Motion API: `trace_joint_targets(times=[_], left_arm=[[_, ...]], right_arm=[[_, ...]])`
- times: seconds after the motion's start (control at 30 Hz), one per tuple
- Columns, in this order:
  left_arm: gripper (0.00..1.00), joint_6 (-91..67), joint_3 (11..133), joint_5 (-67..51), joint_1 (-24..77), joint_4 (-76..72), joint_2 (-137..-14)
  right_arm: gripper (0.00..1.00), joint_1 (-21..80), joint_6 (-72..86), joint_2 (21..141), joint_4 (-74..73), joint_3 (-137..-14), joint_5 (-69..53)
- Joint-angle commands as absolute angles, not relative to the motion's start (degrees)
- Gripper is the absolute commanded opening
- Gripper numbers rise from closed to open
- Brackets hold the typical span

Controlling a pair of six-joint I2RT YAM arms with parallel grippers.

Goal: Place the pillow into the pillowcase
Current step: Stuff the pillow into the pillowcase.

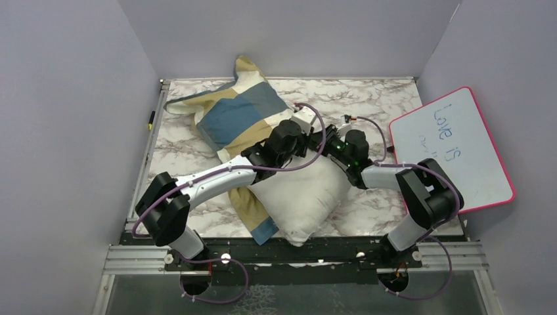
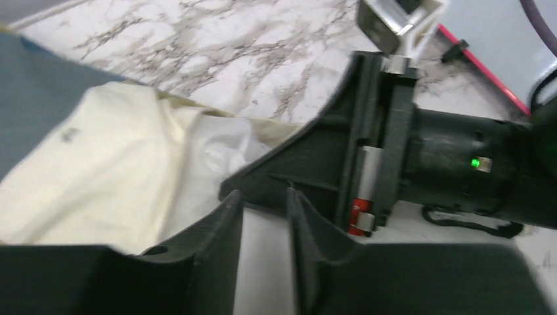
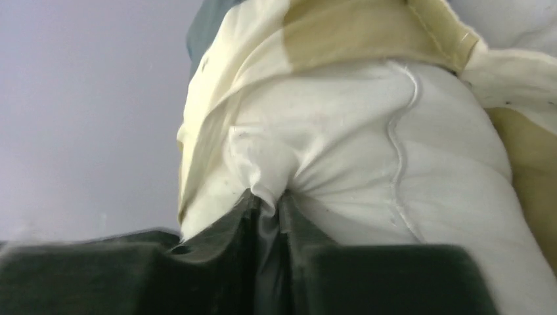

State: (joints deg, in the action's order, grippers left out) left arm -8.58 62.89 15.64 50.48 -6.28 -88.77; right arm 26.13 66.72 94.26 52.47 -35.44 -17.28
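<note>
As the marble table point(image 1: 394, 98) carries everything, the pillow point(image 1: 302, 197) serves as reference: it lies on the table's near half, just ahead of the arm bases. Its near end is bare and plump. Its far end is tucked into the pillowcase point(image 1: 230, 115), which bunches up beyond the pillow to the far left, with a strip trailing along the pillow's left edge, so roughly half is in. The whiteboard point(image 1: 453, 151) leans right of the pillow, apart from it, no part in the job. Both arms reach over the pillow and meet at its far edge, at the case mouth, probably because the case hem still has to be worked over the bare part there. The right gripper point(image 3: 268, 200) is clamped on a pucker of the pillow's white fabric just below the tan hem, likely to anchor or feed the pillow. The left gripper point(image 2: 261, 193), just beside it, has its jaws narrowly parted with nothing visibly pinched, seemingly ready to take the hem; view blurred. A small pen point(image 1: 151, 119) lies well left of the pillow
</note>
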Motion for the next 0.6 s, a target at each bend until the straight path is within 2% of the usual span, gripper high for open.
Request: trace_joint_targets(times=[0.0,0.1,0.23,0.43,0.57], left_arm=[[0.42,-5.0,70.4,12.3,52.5,4.9,-86.6],[0.56,-2.9,71.4,11.2,52.7,10.2,-83.4],[0.67,-0.6,71.5,9.4,54.5,16.3,-79.7],[0.72,1.7,69.9,12.0,60.1,18.8,-80.5],[0.76,4.2,73.8,15.6,64.7,22.0,-86.5]], right_arm=[[0.27,26.7,57.7,89.9,40.2,-38.0,-15.5],[0.45,26.3,47.7,85.1,27.0,-40.5,-14.7],[0.61,23.6,37.3,79.6,15.0,-44.0,-15.6],[0.71,12.7,28.3,76.6,3.7,-49.9,-25.8],[0.77,6.5,21.8,81.2,-6.9,-55.9,-30.8]])
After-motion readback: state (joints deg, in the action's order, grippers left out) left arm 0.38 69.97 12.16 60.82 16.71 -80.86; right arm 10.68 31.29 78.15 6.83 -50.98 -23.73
